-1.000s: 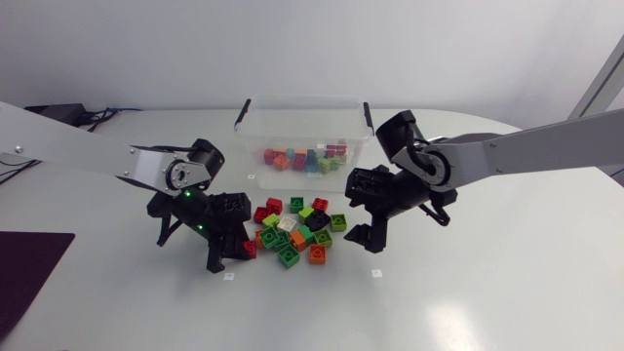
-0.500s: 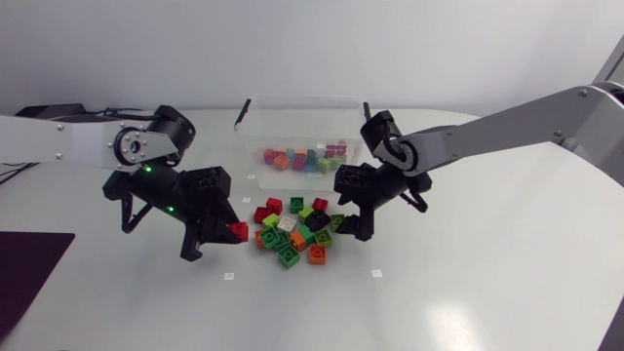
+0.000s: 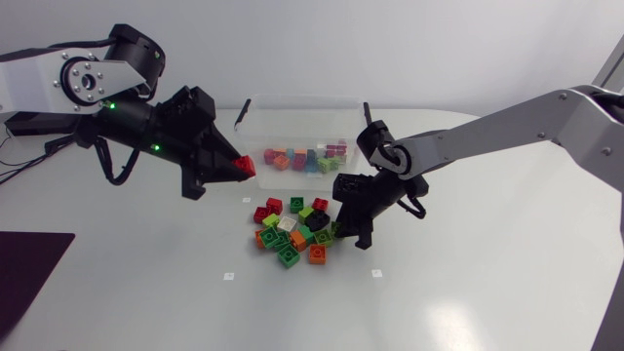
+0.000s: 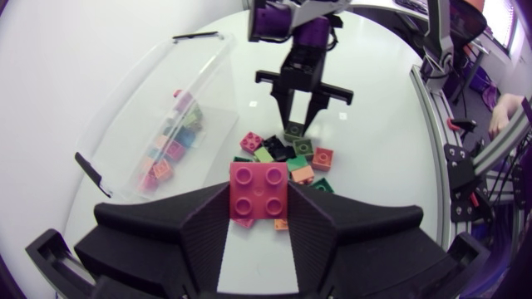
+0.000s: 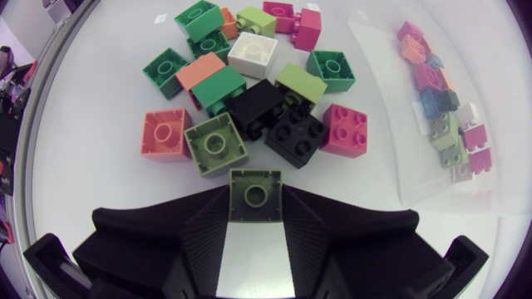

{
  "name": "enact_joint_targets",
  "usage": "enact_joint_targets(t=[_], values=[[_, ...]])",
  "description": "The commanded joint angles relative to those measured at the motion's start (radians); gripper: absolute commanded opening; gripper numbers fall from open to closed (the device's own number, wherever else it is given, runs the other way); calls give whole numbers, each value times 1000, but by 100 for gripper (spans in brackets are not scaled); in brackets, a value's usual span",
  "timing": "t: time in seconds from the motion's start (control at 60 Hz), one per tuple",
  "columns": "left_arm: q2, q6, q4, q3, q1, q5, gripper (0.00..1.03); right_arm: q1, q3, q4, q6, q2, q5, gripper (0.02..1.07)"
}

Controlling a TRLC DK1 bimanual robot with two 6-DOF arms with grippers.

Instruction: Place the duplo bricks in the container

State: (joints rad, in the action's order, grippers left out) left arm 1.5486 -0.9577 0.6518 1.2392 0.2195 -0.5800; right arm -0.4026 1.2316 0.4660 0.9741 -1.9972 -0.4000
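Observation:
My left gripper [image 3: 241, 168] hangs above the table, left of the clear container [image 3: 302, 101], shut on a red duplo brick [image 3: 246, 167]. In the left wrist view that red brick [image 4: 258, 190] sits between the fingers, studs up. Several bricks [image 3: 307, 158] lie in the container. The loose pile [image 3: 291, 232] lies in front of it. My right gripper [image 3: 349, 226] is down at the pile's right edge. The right wrist view shows it [image 5: 254, 199] shut on a small olive-green brick [image 5: 254, 193], with the pile [image 5: 249, 91] just ahead.
A dark mat [image 3: 29, 273] lies at the table's front left edge. The container has black handles [image 3: 242, 114] at both ends. In the left wrist view the container [image 4: 141, 100] lies ahead to one side and my right gripper [image 4: 301, 116] stands beyond the pile [image 4: 287, 158].
My left arm rose and swung toward the container with the red brick. The right gripper moved down at the pile's right edge and closed on the olive-green brick.

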Motion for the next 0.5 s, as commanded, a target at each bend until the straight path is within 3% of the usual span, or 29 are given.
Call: enact_joint_targets(t=[0.0, 0.217, 0.483], values=[[51, 89, -46, 39, -11, -20, 25, 7, -3, 45, 31, 32, -10, 18], [125, 261, -207, 95, 1, -20, 26, 13, -53, 85, 9, 153, -14, 15], [245, 442, -334, 227, 1, -9, 27, 1, -77, 111, -58, 322, -16, 15]])
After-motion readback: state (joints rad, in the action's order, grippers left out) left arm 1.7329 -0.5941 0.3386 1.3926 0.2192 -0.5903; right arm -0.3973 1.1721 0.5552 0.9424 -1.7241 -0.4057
